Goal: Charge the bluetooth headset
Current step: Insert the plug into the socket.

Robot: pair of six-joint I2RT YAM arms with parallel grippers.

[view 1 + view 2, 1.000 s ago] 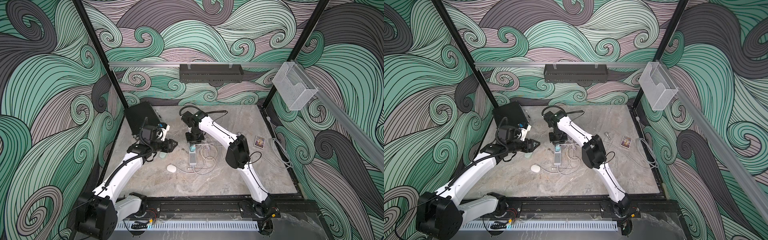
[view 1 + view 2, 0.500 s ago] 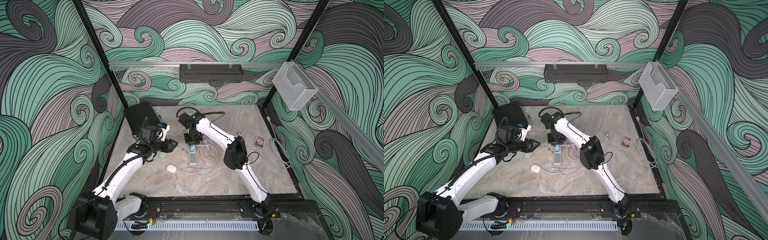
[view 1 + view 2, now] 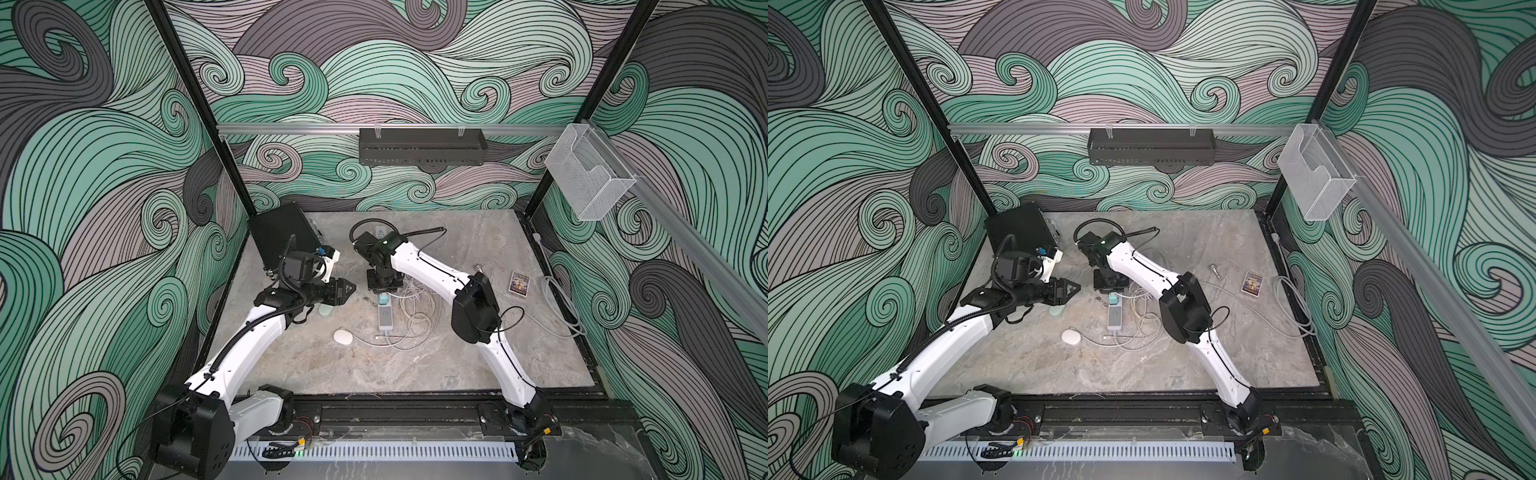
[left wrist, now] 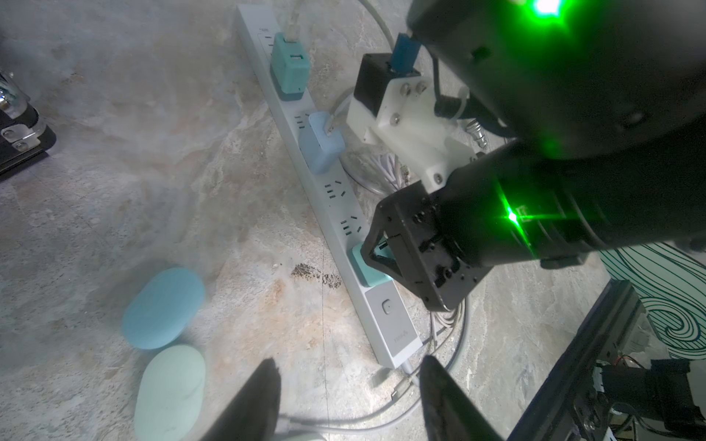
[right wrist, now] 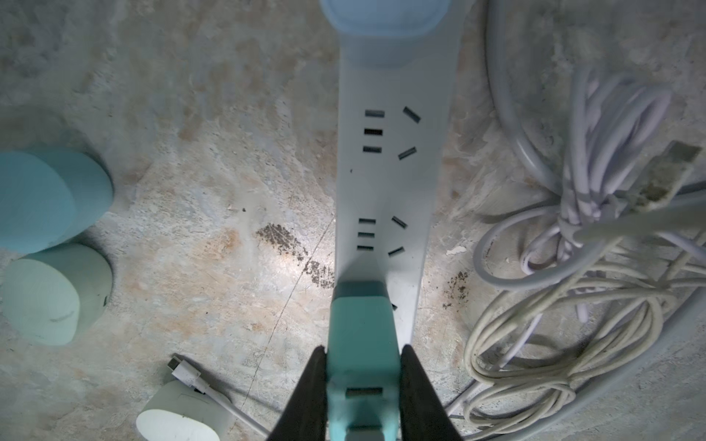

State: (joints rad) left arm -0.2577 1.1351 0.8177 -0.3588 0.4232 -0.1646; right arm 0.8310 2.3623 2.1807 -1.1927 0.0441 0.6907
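The right end effector [image 5: 362, 350] clamps the teal adapter [image 5: 361, 324] at the power strip [image 5: 386, 183]; the left end effector [image 4: 349, 361] gapes empty. Plugging in seems underway; next needs a straight push.

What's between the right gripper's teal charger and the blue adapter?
Two empty sockets of the power strip, nothing plugged in, between teal charger and blue adapter; right wrist view.

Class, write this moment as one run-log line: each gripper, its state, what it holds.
right gripper: shut on teal charger, at power strip | left gripper: open, empty
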